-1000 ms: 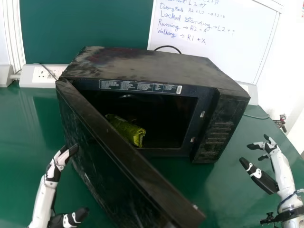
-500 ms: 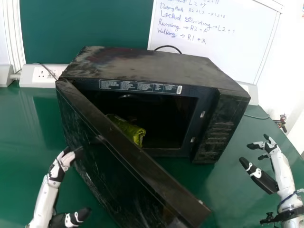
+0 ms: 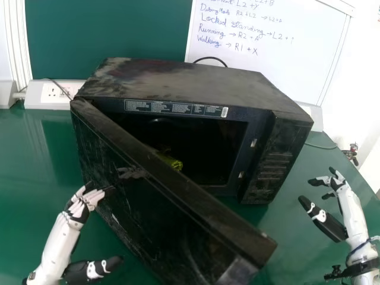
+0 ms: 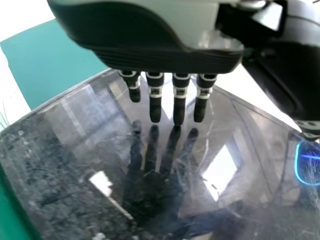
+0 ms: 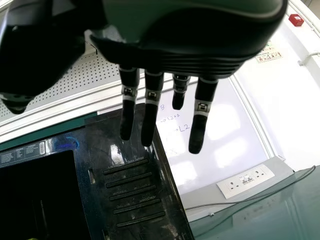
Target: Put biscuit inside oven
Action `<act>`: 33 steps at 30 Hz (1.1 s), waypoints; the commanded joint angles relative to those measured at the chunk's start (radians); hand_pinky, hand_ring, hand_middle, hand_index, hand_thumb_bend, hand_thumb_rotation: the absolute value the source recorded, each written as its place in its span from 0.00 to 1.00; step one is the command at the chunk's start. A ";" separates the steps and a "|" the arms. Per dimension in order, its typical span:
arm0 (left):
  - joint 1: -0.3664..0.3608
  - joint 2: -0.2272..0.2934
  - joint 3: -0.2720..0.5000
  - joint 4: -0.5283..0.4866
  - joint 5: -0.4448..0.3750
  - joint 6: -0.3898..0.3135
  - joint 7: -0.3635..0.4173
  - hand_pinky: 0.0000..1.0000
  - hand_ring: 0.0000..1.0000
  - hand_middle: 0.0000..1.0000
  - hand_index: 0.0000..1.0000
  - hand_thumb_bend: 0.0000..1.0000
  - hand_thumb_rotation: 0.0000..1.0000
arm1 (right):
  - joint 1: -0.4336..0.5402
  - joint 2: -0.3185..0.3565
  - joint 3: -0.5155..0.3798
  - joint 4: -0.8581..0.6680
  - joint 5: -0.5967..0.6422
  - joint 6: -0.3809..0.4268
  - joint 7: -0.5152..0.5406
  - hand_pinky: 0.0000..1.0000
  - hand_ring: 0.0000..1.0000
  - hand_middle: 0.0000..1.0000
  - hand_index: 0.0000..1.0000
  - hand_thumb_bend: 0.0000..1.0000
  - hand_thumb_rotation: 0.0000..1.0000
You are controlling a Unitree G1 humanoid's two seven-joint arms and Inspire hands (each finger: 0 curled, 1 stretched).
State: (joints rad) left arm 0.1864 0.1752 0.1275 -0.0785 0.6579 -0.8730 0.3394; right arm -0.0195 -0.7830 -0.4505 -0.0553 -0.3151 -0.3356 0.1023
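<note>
Surface (image 3: 27,178): green, under oven (image 3: 190,80)
Biscuit (image 3: 173,163): inside, partly behind door (image 3: 151,199)
My left hand (image 3: 80,206): straight-fingered, near door; wrist view adds reflections (image 4: 150,160)
My right hand (image 3: 351,209): wide, right of oven; wrist view adds red box (image 5: 296,20)

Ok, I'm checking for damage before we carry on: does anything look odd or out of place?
The oven looks dirty and worn: cloudy smears on its top, scuffs and streaks across its open door. The biscuit is inside, where it belongs.
</note>
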 commanded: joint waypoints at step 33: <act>-0.062 0.157 -0.069 -0.093 0.025 0.235 -0.120 0.92 0.89 0.91 0.90 0.75 0.98 | 0.015 0.016 0.002 -0.006 0.018 -0.014 0.004 0.52 0.64 0.68 0.69 1.00 0.00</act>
State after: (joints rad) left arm 0.1275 0.3207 0.0671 -0.1576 0.6946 -0.6491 0.2353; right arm -0.0172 -0.7748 -0.4483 -0.0596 -0.3131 -0.3400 0.1049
